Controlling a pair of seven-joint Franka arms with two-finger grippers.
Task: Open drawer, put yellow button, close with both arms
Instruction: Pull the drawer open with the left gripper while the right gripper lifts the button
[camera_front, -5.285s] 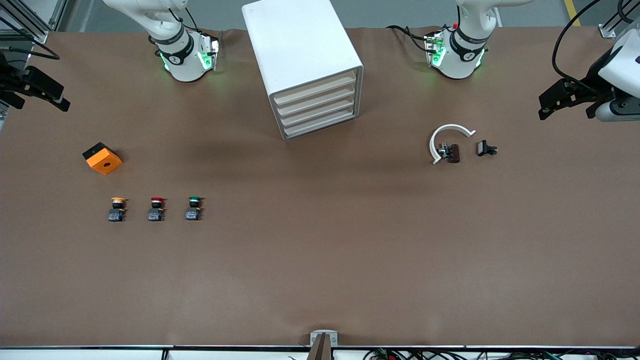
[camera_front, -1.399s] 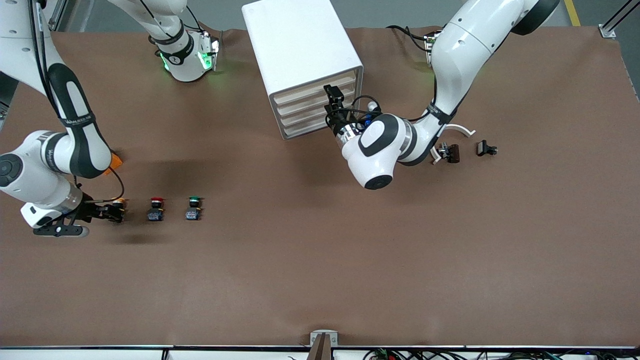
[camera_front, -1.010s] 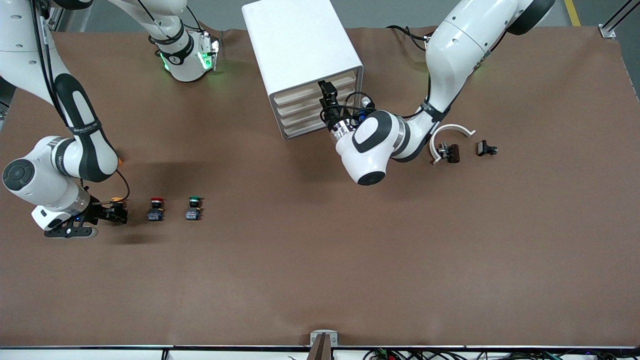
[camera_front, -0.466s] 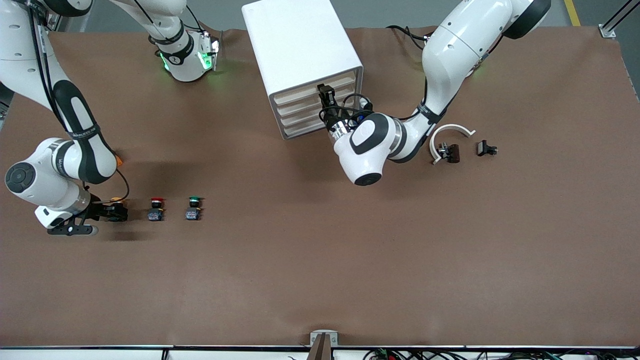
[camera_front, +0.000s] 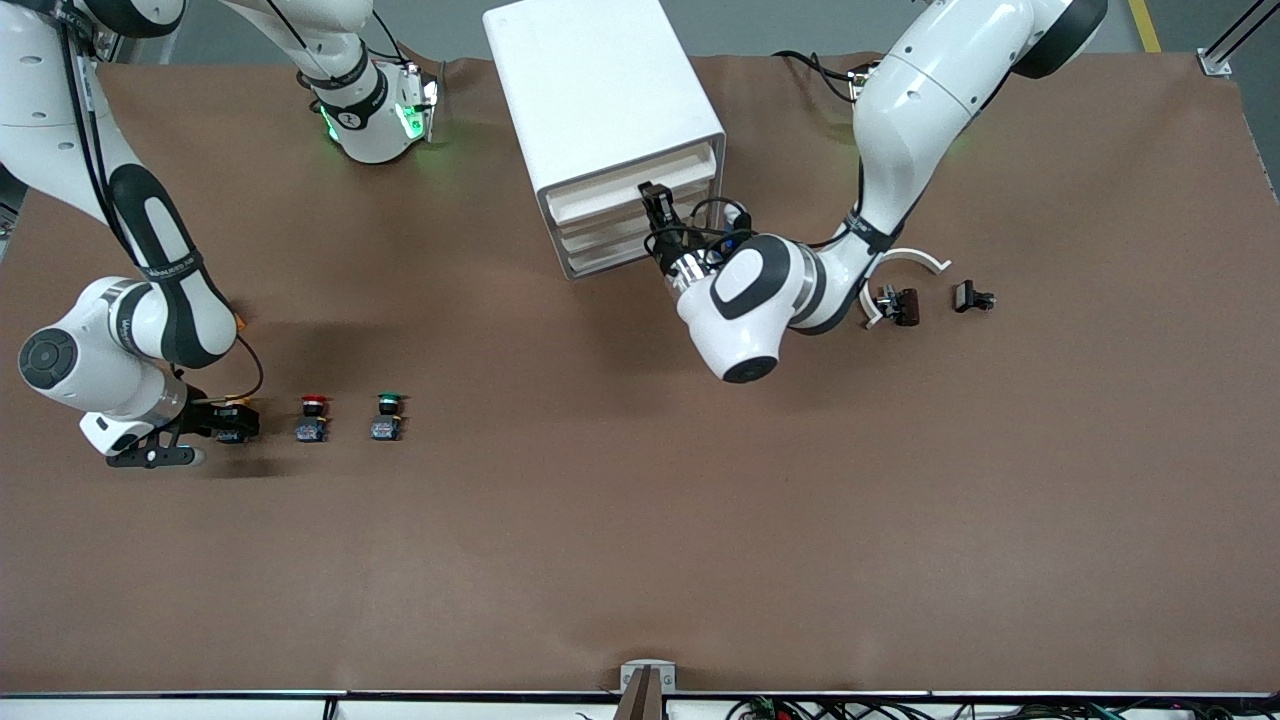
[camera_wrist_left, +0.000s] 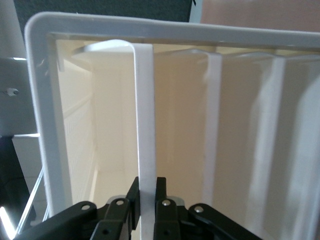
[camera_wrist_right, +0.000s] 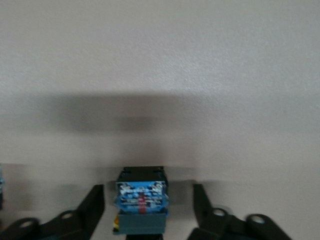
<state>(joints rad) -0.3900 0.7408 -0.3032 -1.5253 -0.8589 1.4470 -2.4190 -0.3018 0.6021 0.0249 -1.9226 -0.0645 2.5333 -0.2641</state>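
White drawer (camera_wrist_left: 145, 125) front pinched by left claw (camera_wrist_left: 146, 192) | right claw (camera_wrist_right: 148, 202) wide apart around yellow button (camera_wrist_right: 141, 206)

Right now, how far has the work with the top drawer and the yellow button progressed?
Done: the left gripper is shut on the front lip of the uppermost cream-fronted drawer of the white cabinet, which stands slightly out. In hand: the right gripper straddles the yellow button on the brown table, fingers not touching it. Left: opening fully, lifting the button, placing it inside, closing.
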